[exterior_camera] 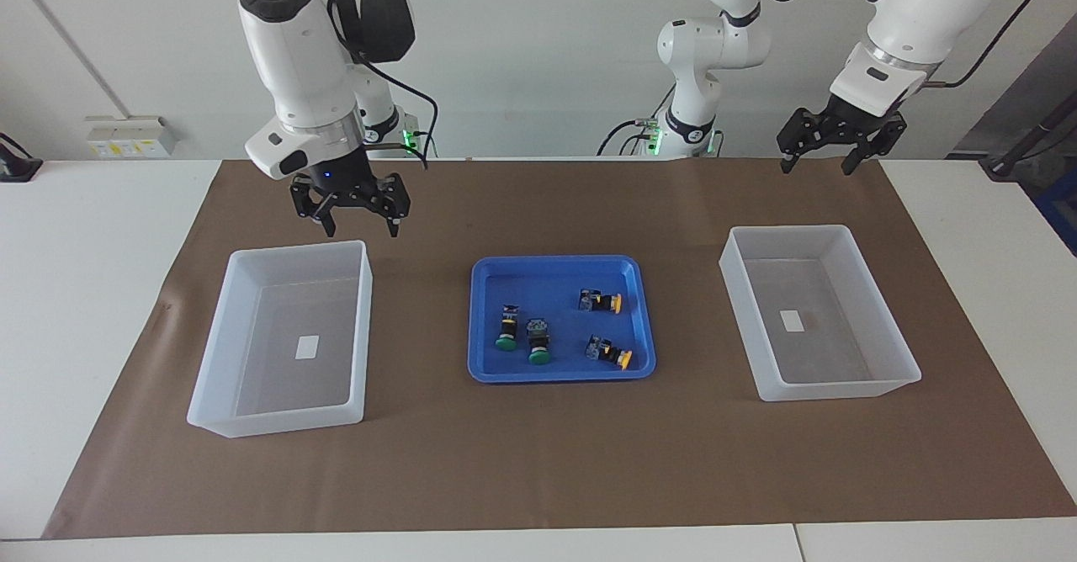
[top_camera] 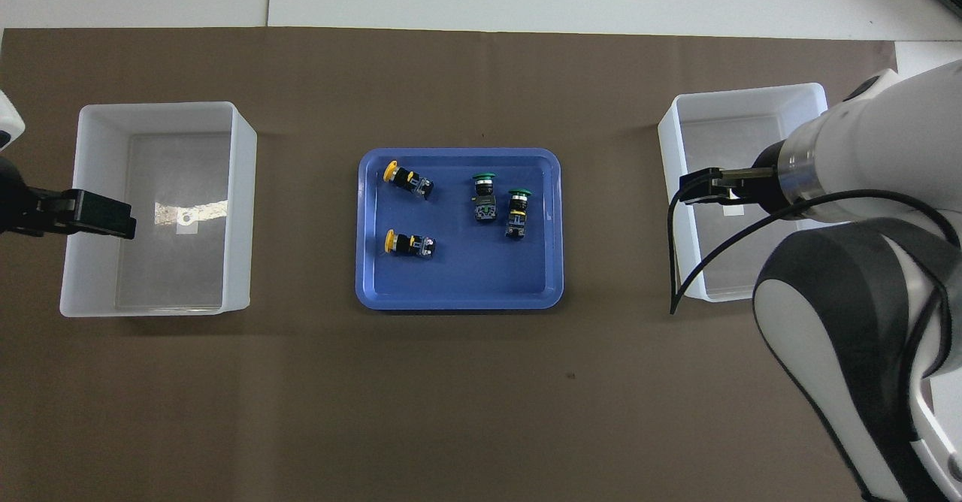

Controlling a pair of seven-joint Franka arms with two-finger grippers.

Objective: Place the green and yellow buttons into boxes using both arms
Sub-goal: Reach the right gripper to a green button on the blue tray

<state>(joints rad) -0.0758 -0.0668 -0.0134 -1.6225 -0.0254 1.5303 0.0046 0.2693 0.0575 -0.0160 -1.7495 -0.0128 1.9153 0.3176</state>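
- Your white table [exterior_camera: 84,293] carries a brown mat [exterior_camera: 538,461] spanning most of it; a pale wall rises at the robots' edge.
- Four buttons [exterior_camera: 538,339] lie in the blue tray [exterior_camera: 484,368] at mid-table, between two boxes [exterior_camera: 286,339] near the table's ends.
- Your right claw [exterior_camera: 360,217] and left claw [exterior_camera: 829,158] hang open, holding nothing.

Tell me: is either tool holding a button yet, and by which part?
Nothing held. The left tool and right tool hang open and empty; all four buttons lie in the blue tray.
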